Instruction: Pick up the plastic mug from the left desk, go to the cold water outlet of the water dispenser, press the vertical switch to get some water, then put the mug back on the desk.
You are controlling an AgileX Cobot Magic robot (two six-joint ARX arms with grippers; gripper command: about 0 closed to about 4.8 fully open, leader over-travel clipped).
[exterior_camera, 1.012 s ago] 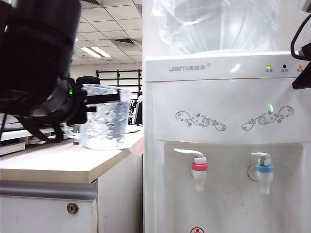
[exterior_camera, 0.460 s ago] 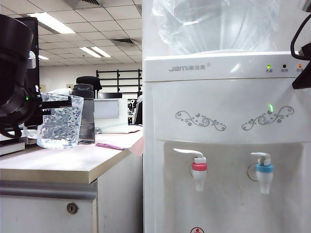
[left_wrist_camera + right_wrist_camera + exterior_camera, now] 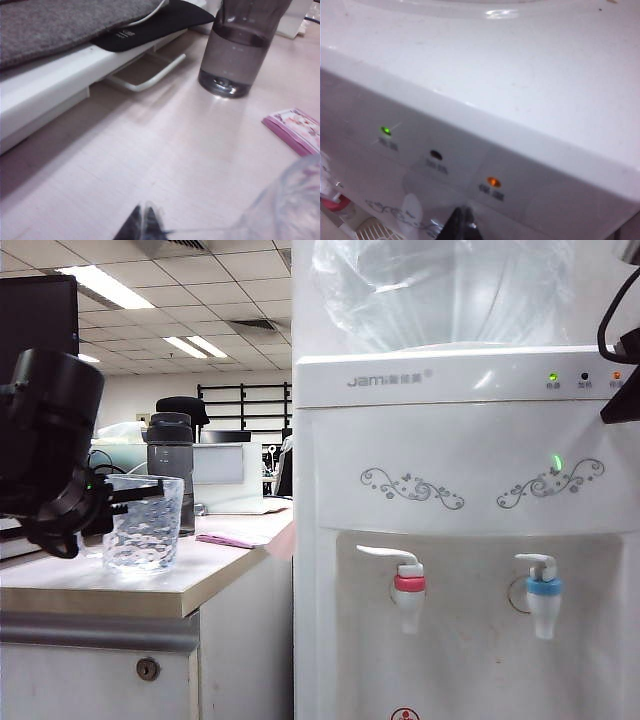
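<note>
My left end effector [image 3: 118, 495] is clamped on the handle of the clear plastic mug [image 3: 143, 524], which sits on the beige tabletop [image 3: 190, 580]. The thin, light, slippery wall could flex. My right end effector [image 3: 461, 220], closed, hovers by the water dispenser [image 3: 450, 540].

Left arm: my bulky black left arm reaches in low from the left edge of the exterior view.
Left gripper: my black two-finger left gripper [image 3: 142, 220] has its fingertips pinched together on the handle of the clear dimpled plastic mug [image 3: 143, 523].
Right arm: only a black part shows at the exterior view's upper right edge.
Right gripper: my dark right gripper [image 3: 461, 220] is barely in view; I cannot tell how the jaws stand.
</note>
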